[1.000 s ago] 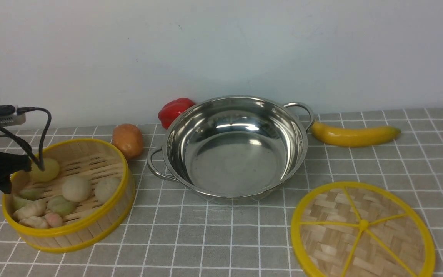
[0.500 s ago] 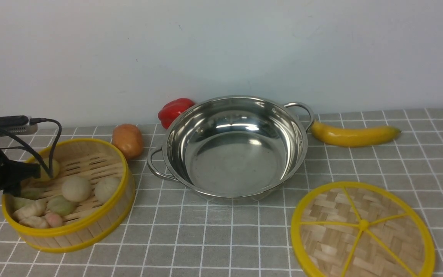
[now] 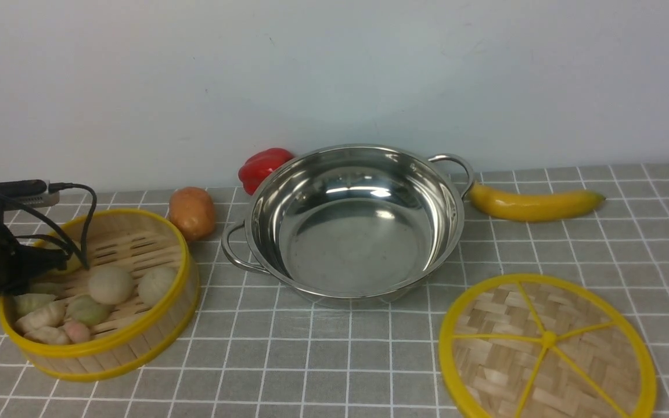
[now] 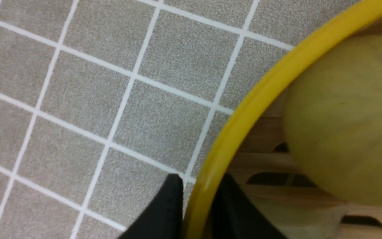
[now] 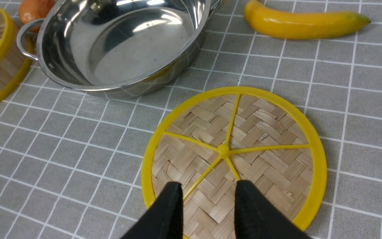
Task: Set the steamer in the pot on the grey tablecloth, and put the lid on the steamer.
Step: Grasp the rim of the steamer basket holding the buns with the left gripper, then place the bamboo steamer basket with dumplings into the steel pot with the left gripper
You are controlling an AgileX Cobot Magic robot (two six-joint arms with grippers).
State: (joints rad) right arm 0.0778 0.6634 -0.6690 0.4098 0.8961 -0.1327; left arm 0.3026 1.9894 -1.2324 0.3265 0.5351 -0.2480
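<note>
Nearest, flat on the grey tablecloth (image 3: 334,360) at right: the lid (image 3: 548,348), right gripper (image 5: 207,184) close by it, jaws parted and empty. At left, on the cloth outside the pot (image 3: 358,249): the steamer (image 3: 137,331), loaded with buns (image 3: 111,283), yellow rim clenched by the left gripper (image 4: 201,177), one finger (image 4: 234,212) inside, one outside. Mid-table: the pot, bare. Farthest, toward the wall (image 3: 334,69): orange fruit (image 3: 193,212), red pepper (image 3: 262,165), banana (image 3: 535,204).

Tablecloth (image 3: 218,313) lies open between steamer (image 3: 154,325) and pot (image 3: 358,244) — orange fruit (image 3: 192,212) behind.
</note>
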